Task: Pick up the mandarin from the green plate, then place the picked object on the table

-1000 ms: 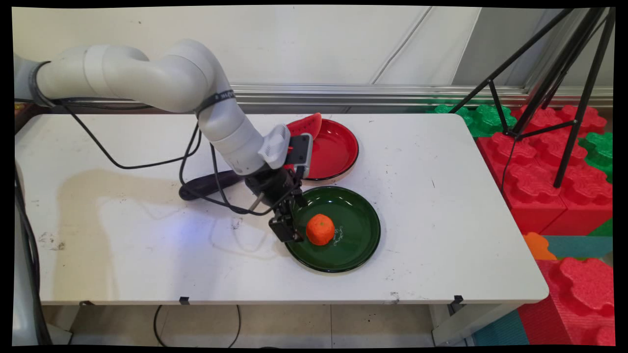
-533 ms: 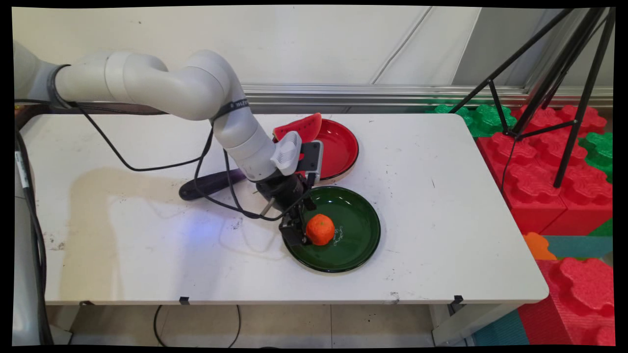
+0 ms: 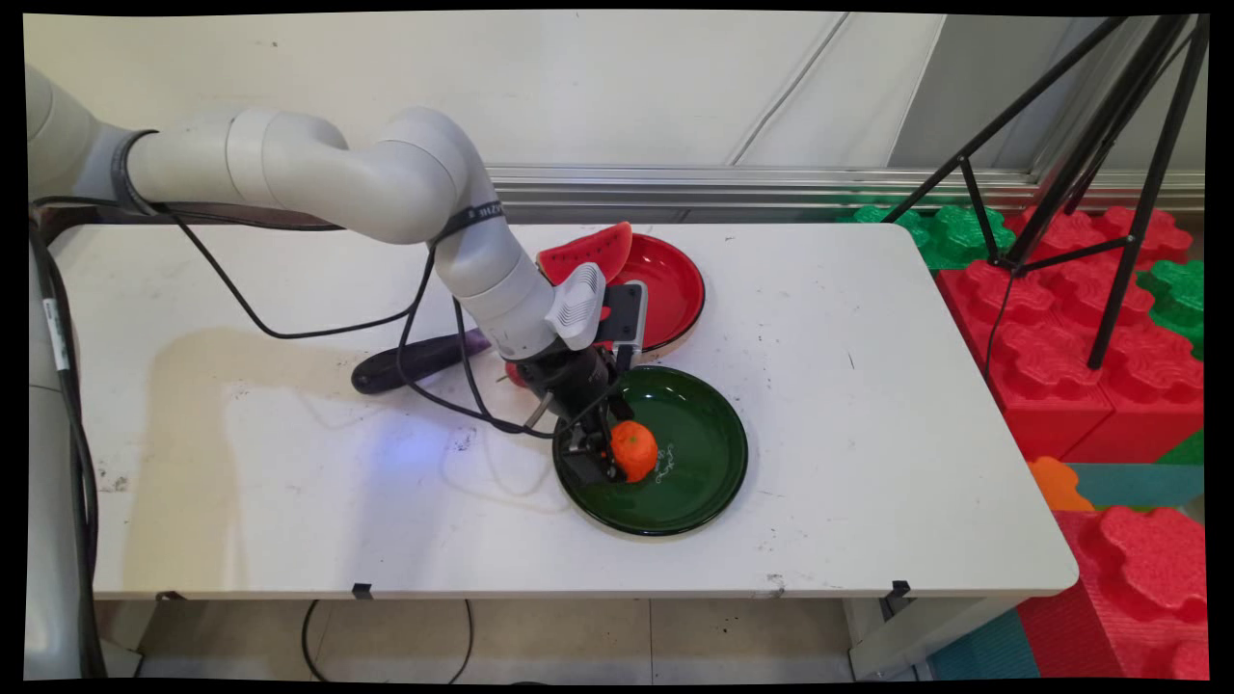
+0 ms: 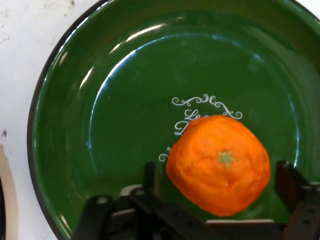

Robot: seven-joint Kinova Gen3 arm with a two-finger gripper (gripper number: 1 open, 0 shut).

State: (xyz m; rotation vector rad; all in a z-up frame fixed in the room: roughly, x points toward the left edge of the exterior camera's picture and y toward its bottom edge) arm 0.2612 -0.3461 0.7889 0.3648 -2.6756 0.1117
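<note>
An orange (image 3: 636,449) (image 4: 218,164) lies left of centre in a dark green plate (image 3: 699,482) (image 4: 120,95) on the white table. My gripper (image 3: 605,461) (image 4: 220,187) is low over the plate's left part and is open. In the hand view one finger (image 4: 151,176) stands just left of the orange and the other finger (image 4: 290,184) just right of it, each with a narrow gap. The orange sits between them on the plate.
A red plate (image 3: 670,289) with a watermelon slice (image 3: 586,254) on its left rim stands just behind the green plate. A dark purple eggplant (image 3: 410,359) lies left of the arm. A black tripod (image 3: 1109,154) and foam blocks (image 3: 1060,347) stand off the table's right end.
The gripper has moved right, over the green plate's left rim, and now straddles the orange. The orange and both plates have stayed where they were.
</note>
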